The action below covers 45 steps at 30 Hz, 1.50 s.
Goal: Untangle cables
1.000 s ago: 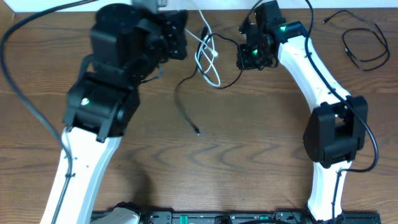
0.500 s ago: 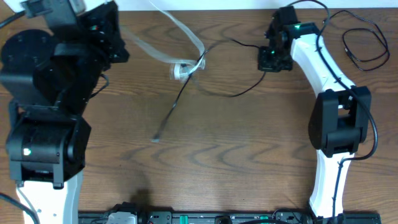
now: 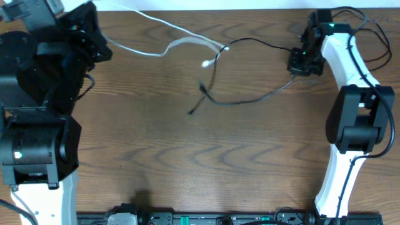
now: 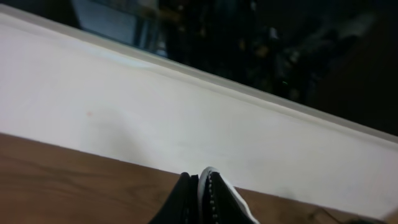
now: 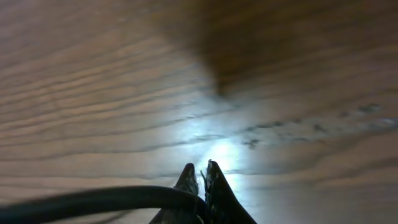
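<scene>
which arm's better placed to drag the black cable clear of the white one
Right, likely: the right gripper is shut on the black cable, while the left gripper holds the white cable.

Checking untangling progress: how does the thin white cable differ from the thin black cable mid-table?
The thin white cable leads to the left gripper; the thin black cable leads to the right gripper. The white one is stretched long and shallow; the black one sags in a wide curve, a free end lying on the wooden table. Shared: each is pinched in shut jaws, and they meet near the middle.
</scene>
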Each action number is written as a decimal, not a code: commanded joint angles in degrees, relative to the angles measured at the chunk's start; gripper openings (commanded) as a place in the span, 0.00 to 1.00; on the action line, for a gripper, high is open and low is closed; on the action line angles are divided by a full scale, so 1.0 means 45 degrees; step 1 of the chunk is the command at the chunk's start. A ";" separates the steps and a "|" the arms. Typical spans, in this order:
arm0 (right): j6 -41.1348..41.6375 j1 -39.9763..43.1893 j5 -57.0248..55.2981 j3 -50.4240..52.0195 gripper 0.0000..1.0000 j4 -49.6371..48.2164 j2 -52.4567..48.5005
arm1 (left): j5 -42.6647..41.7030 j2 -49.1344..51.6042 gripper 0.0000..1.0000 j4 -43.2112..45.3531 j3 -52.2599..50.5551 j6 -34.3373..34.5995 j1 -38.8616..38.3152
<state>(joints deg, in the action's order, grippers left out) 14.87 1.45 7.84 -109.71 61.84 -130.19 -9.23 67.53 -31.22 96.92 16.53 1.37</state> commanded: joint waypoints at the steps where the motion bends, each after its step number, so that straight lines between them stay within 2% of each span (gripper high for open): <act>1: -0.0185 0.0209 -0.0083 0.0005 0.01 0.0175 -0.0131 | 0.0500 -0.0092 0.07 -0.0049 0.0039 0.0015 0.0646; 7: -0.0423 0.0223 -0.0709 0.0005 0.02 0.0461 -0.0131 | 0.0510 0.0068 0.07 -0.0141 0.0039 -0.0019 0.1326; 10: 0.0126 0.0345 -0.1511 0.0005 0.02 0.0578 -0.0131 | 0.0495 0.0131 0.07 -0.0267 0.0039 -0.0029 0.1817; 16: 0.1078 0.0758 -0.0918 0.0005 0.01 0.0685 -0.0131 | 0.0340 0.0160 0.08 -0.1671 0.0034 -0.0019 0.1894; 20: -0.0549 0.0627 0.2472 0.0000 0.01 0.0282 -0.0131 | -0.1744 0.0432 0.07 -0.2307 -0.0019 -0.0034 0.1894; 23: -0.1103 0.0131 0.2385 0.0005 0.01 0.0306 -0.0131 | -0.3211 0.0801 0.07 -0.2463 -0.0019 -0.0287 0.1894; 24: -0.1379 -0.0015 0.2385 0.0000 0.08 0.0325 -0.0131 | -0.3458 0.0918 0.07 -0.2492 -0.0019 -0.0282 0.1894; 26: -0.1734 -0.0257 0.2395 -0.0005 0.41 0.0427 -0.0131 | -0.3963 0.1112 0.07 -0.2531 -0.0019 -0.0267 0.1894; 27: -0.1836 -0.0403 0.2642 -0.0029 0.53 0.0534 -0.0087 | -0.4517 0.1234 0.08 -0.2535 -0.0019 -0.0262 0.1889; 31: -0.2652 -0.0685 0.3682 -0.0063 0.60 0.0539 0.0442 | -0.5615 0.1452 0.07 -0.2589 -0.0019 -0.0262 0.1613; 35: -0.3254 -0.0894 0.3944 -0.0214 0.68 0.0423 0.1734 | -0.5615 0.1501 0.08 -0.2880 -0.0019 -0.0267 0.1030; 37: -0.4007 -0.1025 0.4352 -0.0214 0.83 0.0306 0.2647 | -0.5620 0.1501 0.07 -0.3007 -0.0019 -0.0267 0.0748; 40: -0.4634 -0.1209 0.4911 -0.0214 0.96 0.0151 0.3798 | -0.5620 0.1520 0.07 -0.3109 -0.0024 -0.0272 0.0345; 45: -0.5663 -0.1885 0.7135 -0.0214 0.96 -0.0369 0.5377 | -0.5620 0.1768 0.07 -0.3220 -0.0024 -0.0272 -0.0573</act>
<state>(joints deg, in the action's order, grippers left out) -5.30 -4.62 31.35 -109.95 60.62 -108.88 -33.21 74.52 -45.67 96.92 16.27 0.78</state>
